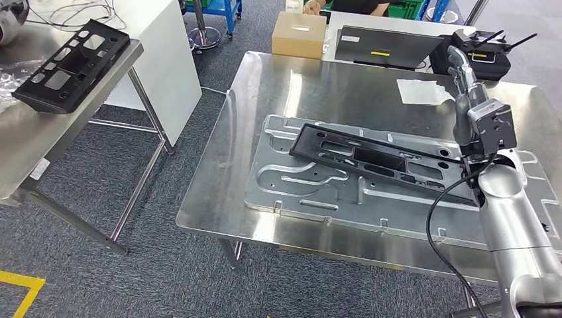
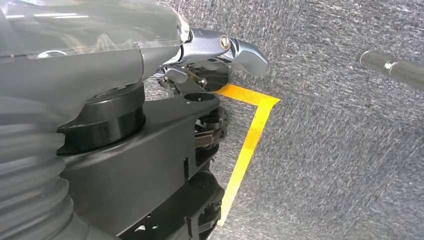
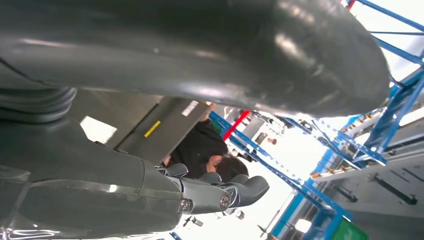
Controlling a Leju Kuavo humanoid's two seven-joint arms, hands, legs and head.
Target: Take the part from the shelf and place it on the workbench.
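Lying on the workbench (image 1: 219, 199), the task's part (image 1: 381, 161) is a long, flat black plastic frame pierced by several rectangular cut-outs; it rests slantwise on a large silver stamped metal plate (image 1: 298, 189), and its right end is hidden behind the right arm's wrist. A second black frame (image 1: 71, 65) of like kind sits on the steel shelf table (image 1: 26, 142) at the left, beside crumpled clear plastic film (image 1: 13, 76). In the head view the right hand (image 1: 464, 83) is raised above the bench's right side, fingers pointing up and away from the part, holding nothing; the right wrist view shows its fingers (image 3: 235, 190) slightly curled and apart, with a thick dark thumb across the upper picture. That wrist view also looks out at a person in dark clothing (image 3: 202, 145) and blue racking (image 3: 380, 135), much washed out by bright light. At the far edge of the bench the head view shows a cardboard box (image 1: 299, 34), a dark flat panel (image 1: 384, 46), a black device with antennas (image 1: 480, 56) and a white sheet (image 1: 424, 91). The left wrist view shows the left hand (image 2: 220, 50) hanging over grey carpet (image 2: 340, 150) crossed by yellow floor tape (image 2: 247, 140); one silver fingertip is plain, the rest are blocked by dark parts, so whether that hand is spread or closed cannot be told.
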